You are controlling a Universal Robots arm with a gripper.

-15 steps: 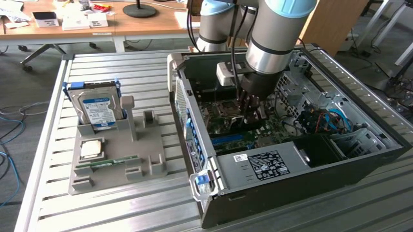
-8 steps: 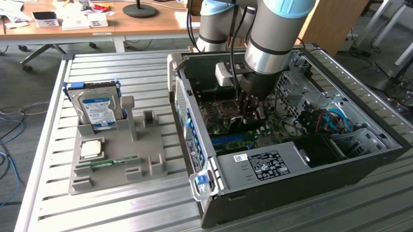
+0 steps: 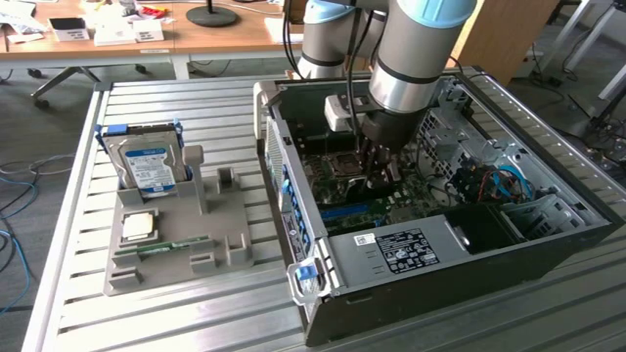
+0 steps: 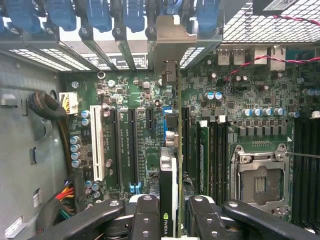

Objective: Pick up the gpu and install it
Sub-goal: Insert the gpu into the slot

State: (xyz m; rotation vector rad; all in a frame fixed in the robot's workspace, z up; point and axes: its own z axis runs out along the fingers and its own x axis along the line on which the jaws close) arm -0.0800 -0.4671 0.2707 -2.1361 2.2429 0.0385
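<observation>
A slatted metal table (image 3: 196, 323) carries the whole job, with an open computer case (image 3: 411, 293) lying on its side so that its board faces up and can be reached from above. Nearest in the exterior view is the case's labelled power supply (image 3: 411, 249). On the exterior view's left stands a grey parts holder (image 3: 176, 249), which keeps a hard drive (image 3: 149, 165) upright in its slot, with a processor chip (image 3: 137, 226) and a RAM stick (image 3: 161, 247) lying flat, each in its own place where it can be picked out. Further in, the robot arm (image 3: 411, 66) reaches straight down into the case, and the gripper (image 3: 377, 165) is low over the motherboard (image 4: 130, 95). The wrist view shows the gripper (image 4: 172, 215) narrowed onto the gpu (image 4: 169, 165), one finger on each face. The card is held on edge, which looks right for lining its lower edge up with one of the long expansion slots. Its silver bracket (image 4: 172, 40) stands at the far end against the rear slot openings, under the row of blue latches (image 4: 100, 15). Whether the card is already seated or just above the slot I cannot tell. The empty processor socket (image 4: 260, 175) lies well to one side. Beyond the table are wooden desks (image 3: 225, 37).
</observation>
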